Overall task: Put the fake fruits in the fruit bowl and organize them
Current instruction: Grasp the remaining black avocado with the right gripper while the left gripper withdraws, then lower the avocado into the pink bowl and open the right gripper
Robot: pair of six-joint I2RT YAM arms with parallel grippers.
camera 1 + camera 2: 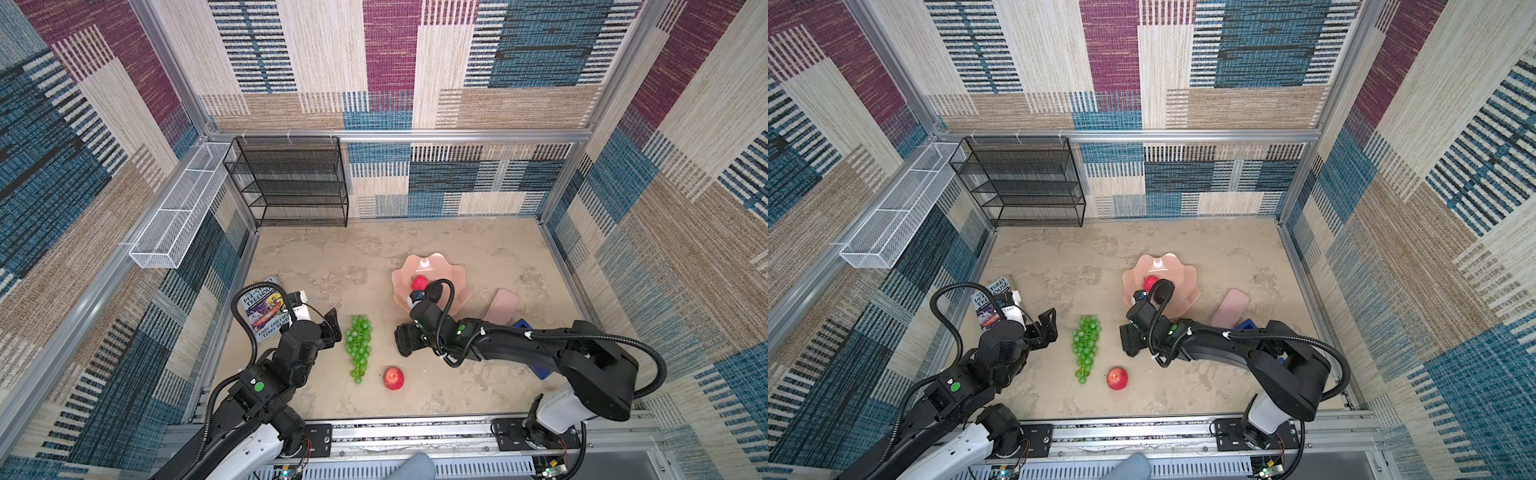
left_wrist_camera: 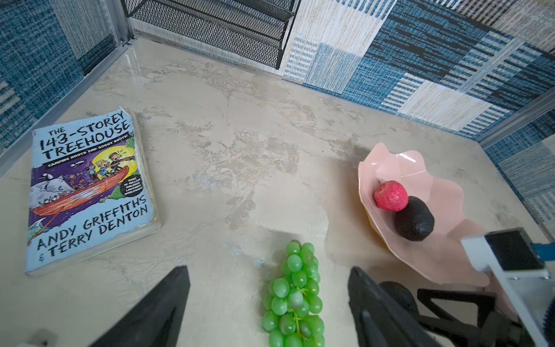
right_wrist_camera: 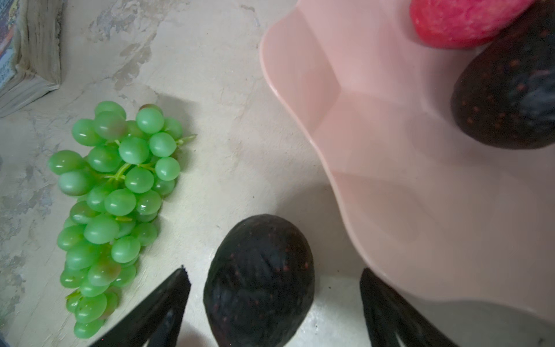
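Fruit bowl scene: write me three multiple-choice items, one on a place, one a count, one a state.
1. Where do the grapes lie? A inside the fruit bowl; B on the table, outside the bowl; C draped over the bowl's rim.
2. How many fruits are in the bowl? A two; B three; C none.
3. The right gripper is: A shut on the grapes; B open astride the loose avocado; C shut, empty.
Answers: 1 B, the bunch rests on bare table; 2 A, a red apple and a dark avocado sit inside; 3 B, both fingers stand clear of its sides.
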